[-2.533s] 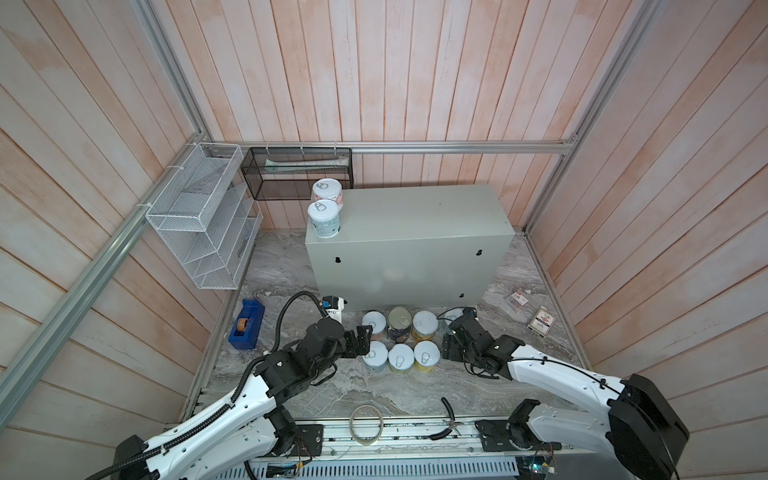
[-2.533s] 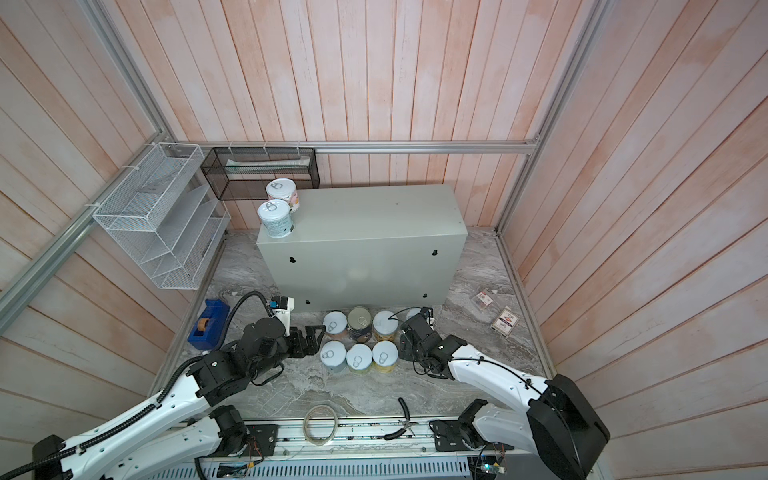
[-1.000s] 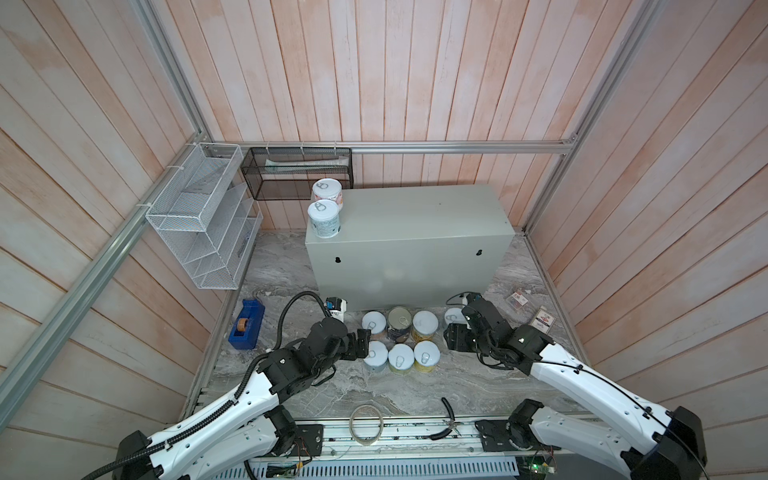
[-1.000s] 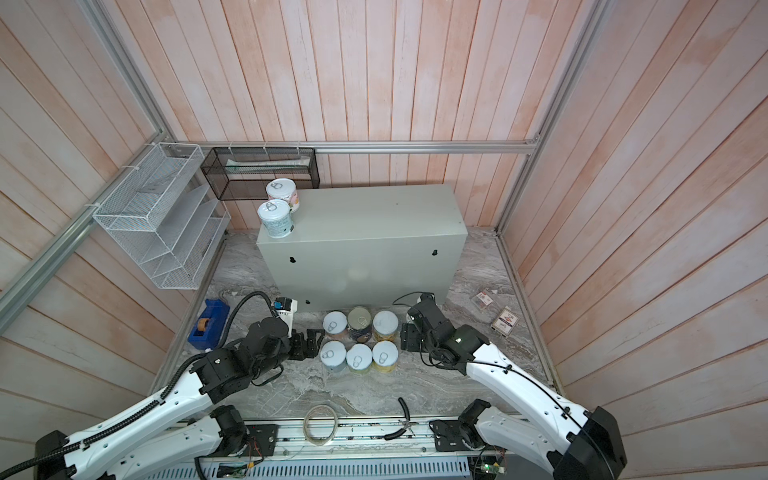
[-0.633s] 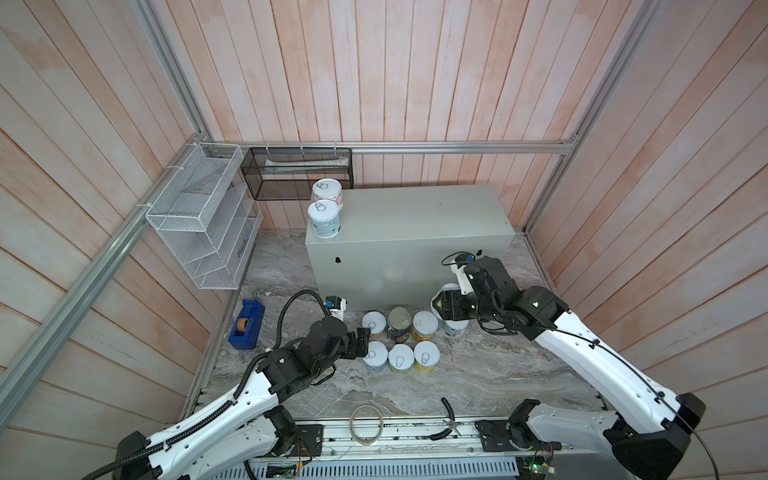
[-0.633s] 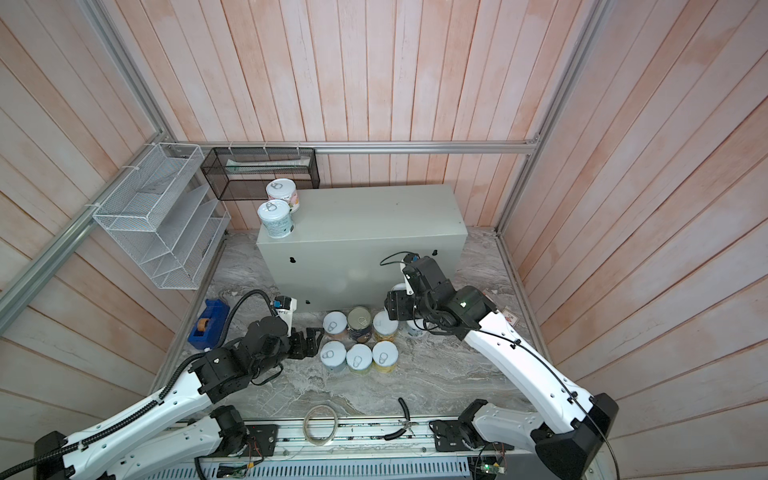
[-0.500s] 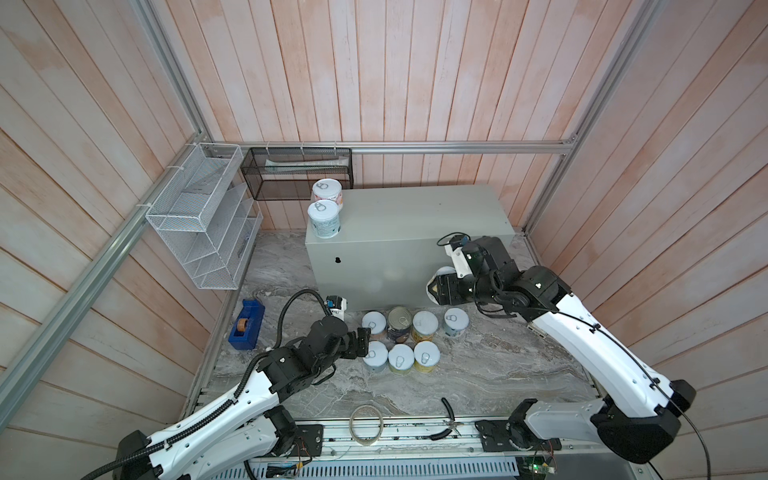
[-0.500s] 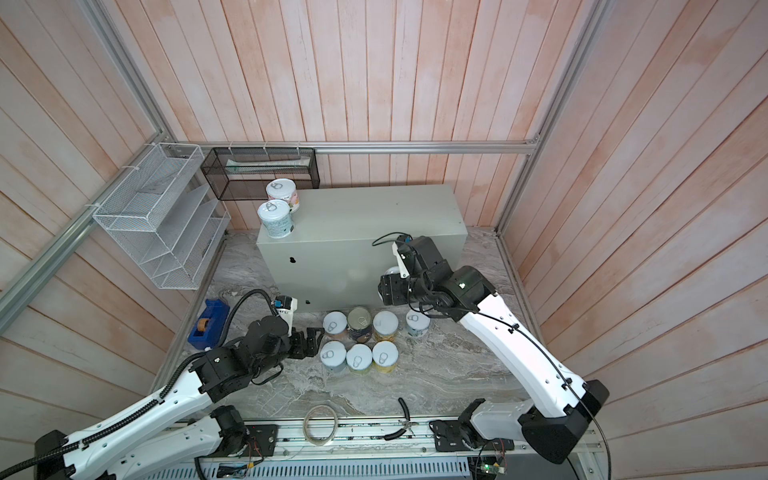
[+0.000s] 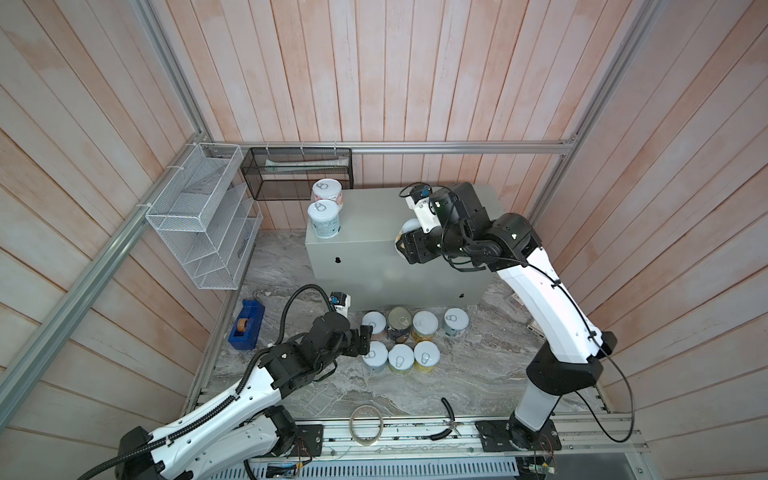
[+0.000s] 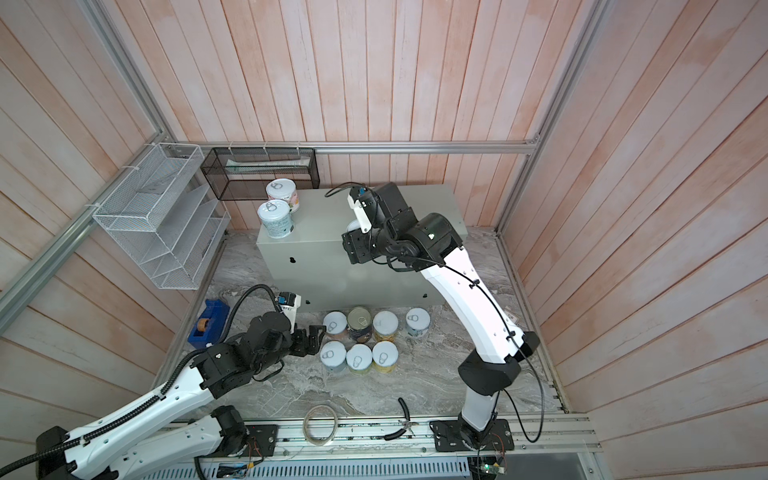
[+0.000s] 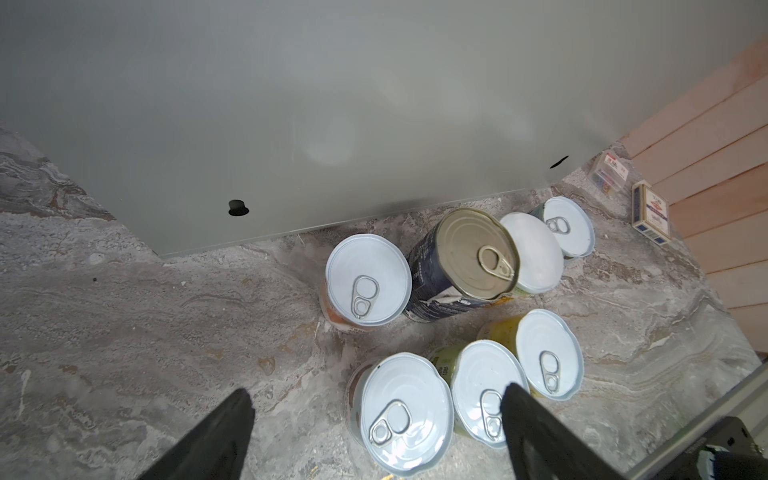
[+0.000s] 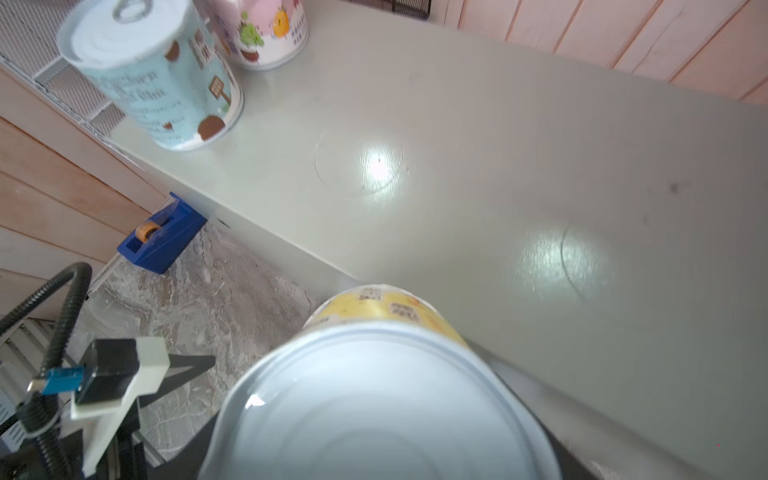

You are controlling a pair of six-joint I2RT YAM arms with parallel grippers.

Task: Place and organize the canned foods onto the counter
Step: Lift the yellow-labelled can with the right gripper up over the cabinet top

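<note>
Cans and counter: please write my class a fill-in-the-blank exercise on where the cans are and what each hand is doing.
1. On the counter stand ___ cans.
2. On the floor in front of it stand ___ more cans.
3. The right hand grips a can with a ___ label above the counter.
4. The left hand holds nothing and is ___.

Missing words: two; seven; yellow; open.

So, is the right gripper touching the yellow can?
Touching. The right wrist view shows the can clamped between the fingers of the right gripper.
</note>
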